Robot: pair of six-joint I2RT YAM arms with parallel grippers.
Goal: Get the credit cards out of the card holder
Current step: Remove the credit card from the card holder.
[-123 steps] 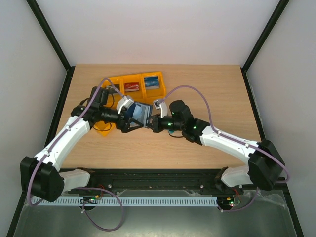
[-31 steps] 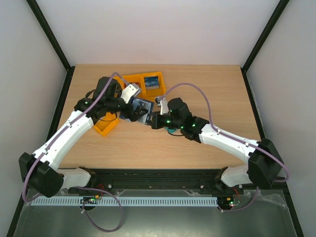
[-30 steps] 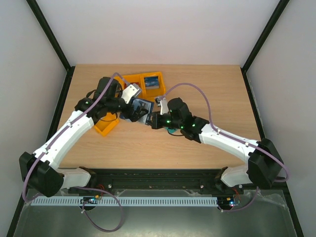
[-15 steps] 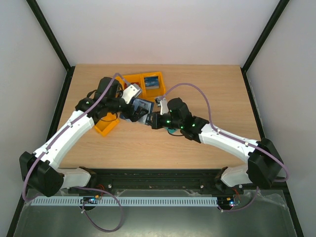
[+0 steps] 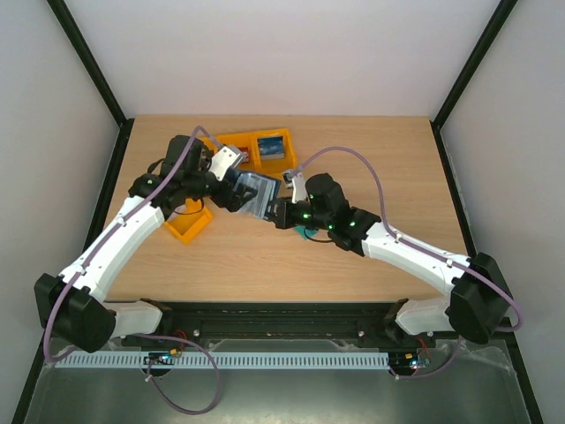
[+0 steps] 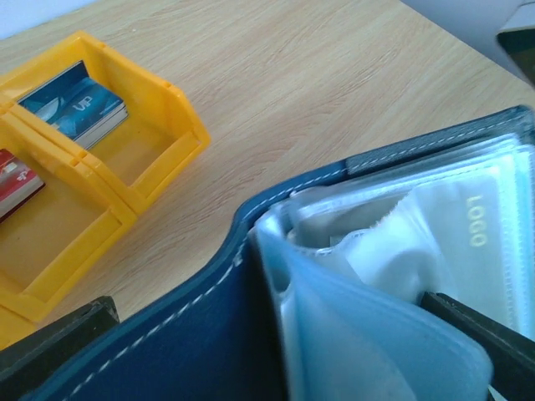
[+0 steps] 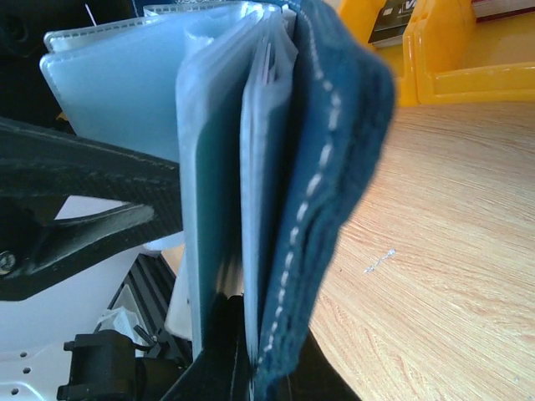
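We find the right gripper [image 7: 251, 342] clenched on the card holder [image 7: 326, 167] — bracing it for access. The left gripper [image 6: 267, 342] gapes astride it, presumably poised to extract.

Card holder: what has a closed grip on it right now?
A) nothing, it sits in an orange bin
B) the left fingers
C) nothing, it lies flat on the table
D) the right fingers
D: in the right wrist view the card holder stands upright with its lower edge pinched between the right fingers, while the left fingers stand wide apart on either side of it.
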